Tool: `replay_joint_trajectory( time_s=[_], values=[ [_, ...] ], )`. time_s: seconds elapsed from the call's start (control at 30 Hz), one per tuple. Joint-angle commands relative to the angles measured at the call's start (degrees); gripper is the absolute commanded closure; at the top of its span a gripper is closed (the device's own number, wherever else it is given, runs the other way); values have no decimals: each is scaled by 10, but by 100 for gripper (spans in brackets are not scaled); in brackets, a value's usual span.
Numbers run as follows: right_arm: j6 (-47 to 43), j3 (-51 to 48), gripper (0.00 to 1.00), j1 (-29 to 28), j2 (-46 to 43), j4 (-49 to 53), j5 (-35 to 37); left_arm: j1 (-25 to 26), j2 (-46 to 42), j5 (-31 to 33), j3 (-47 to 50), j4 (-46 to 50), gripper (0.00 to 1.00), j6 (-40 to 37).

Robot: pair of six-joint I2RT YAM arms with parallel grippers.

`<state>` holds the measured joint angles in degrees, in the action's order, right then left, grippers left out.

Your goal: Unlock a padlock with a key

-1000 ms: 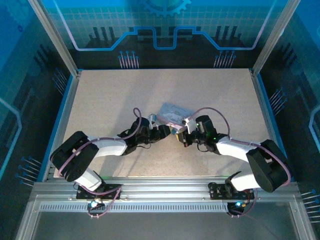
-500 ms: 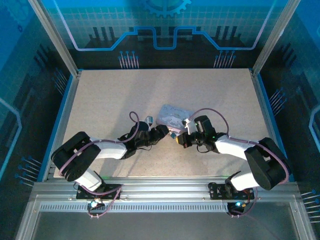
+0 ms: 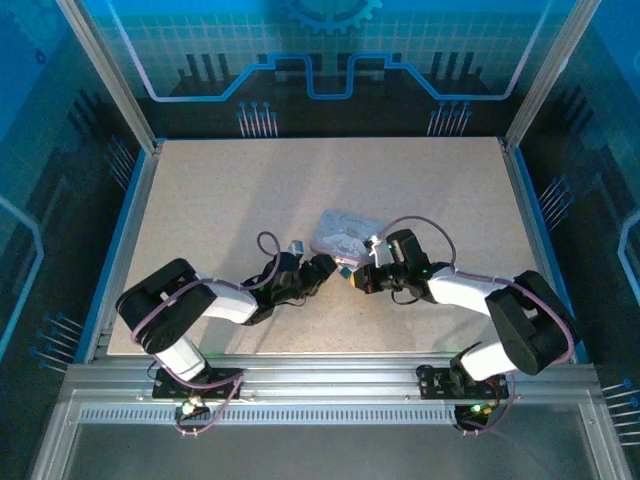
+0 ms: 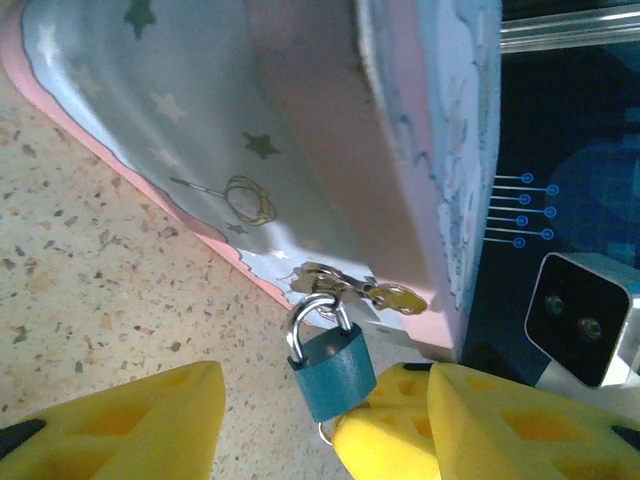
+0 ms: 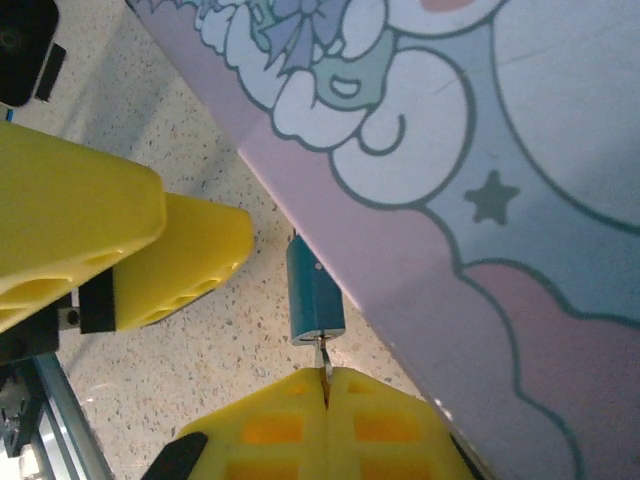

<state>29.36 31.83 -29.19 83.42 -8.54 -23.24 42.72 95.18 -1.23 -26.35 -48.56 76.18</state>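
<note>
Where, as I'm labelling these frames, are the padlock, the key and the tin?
padlock point(image 4: 335, 372), left wrist view, on its blue body.
key point(image 5: 323, 356), right wrist view, on the bare shaft below the padlock.
tin point(image 5: 500, 130), right wrist view, on its printed face.

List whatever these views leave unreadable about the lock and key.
- Key: right wrist view, only a sliver shows. The rest is hidden by the shut right fingers and the padlock, so its depth is unknown.
- Padlock's top: right wrist view, behind the tin.
- Top view: padlock and key too small to tell.
- Left fingers: left wrist view, cut off by the bottom edge.
</note>
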Motion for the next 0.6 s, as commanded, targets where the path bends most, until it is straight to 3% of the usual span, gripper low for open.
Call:
replay_joint_trajectory(
  time_s=[0.0,0.57],
  values=[
    [22,17,100,4,9,-9,-28,6,21,15,9,-54,44,33],
    [61,22,100,3,24,-28,-54,27,96,41,0,-156,51,74]
  ],
)
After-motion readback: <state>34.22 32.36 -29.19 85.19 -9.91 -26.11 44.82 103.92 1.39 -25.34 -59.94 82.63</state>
